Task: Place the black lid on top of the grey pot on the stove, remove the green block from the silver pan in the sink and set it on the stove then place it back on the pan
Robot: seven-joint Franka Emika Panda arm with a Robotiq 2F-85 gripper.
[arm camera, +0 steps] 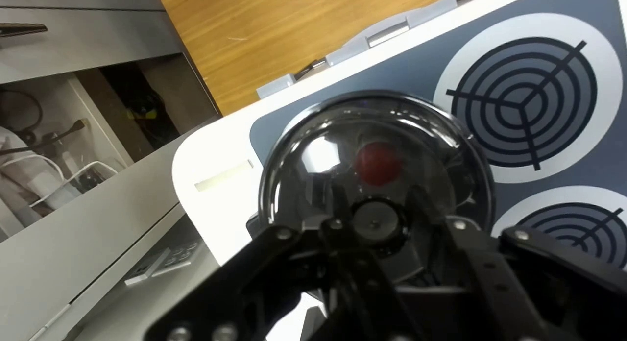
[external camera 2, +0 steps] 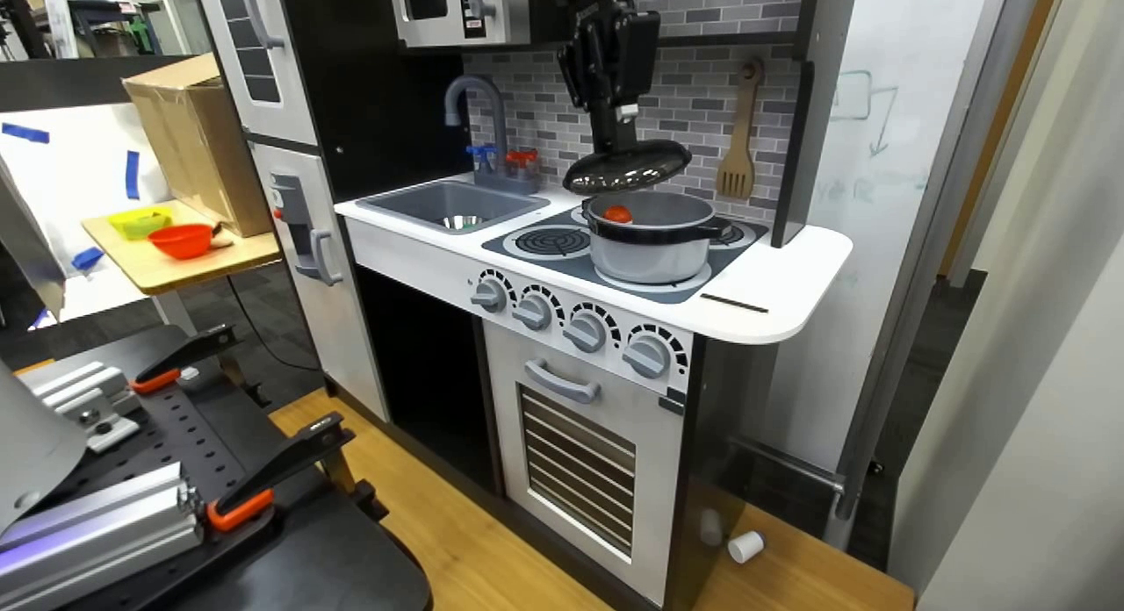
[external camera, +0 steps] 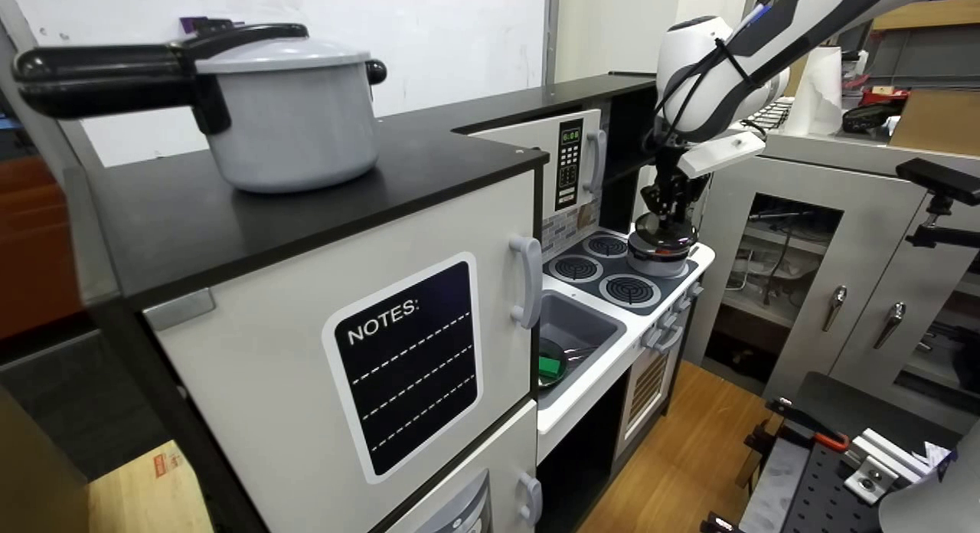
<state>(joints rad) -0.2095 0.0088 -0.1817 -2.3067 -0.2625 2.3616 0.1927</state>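
Upper centre in an exterior view, my gripper (external camera 2: 616,137) is pinching the black lid (external camera 2: 629,168) beneath its jaws. The grey pot (external camera 2: 648,259) is standing below.

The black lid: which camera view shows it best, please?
The wrist view: the black lid looks largest there, seen from above, although the gripper hides part. Both exterior views show it smaller, above the grey pot.

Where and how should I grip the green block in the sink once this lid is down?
Probably by two opposite side faces, straight down from above: the straight-edged green block lies inside the silver pan, whose raised wall would likely hinder a sideways reach. Favour the side toward the stove, since the tall cabinet stands at the other end of the sink.
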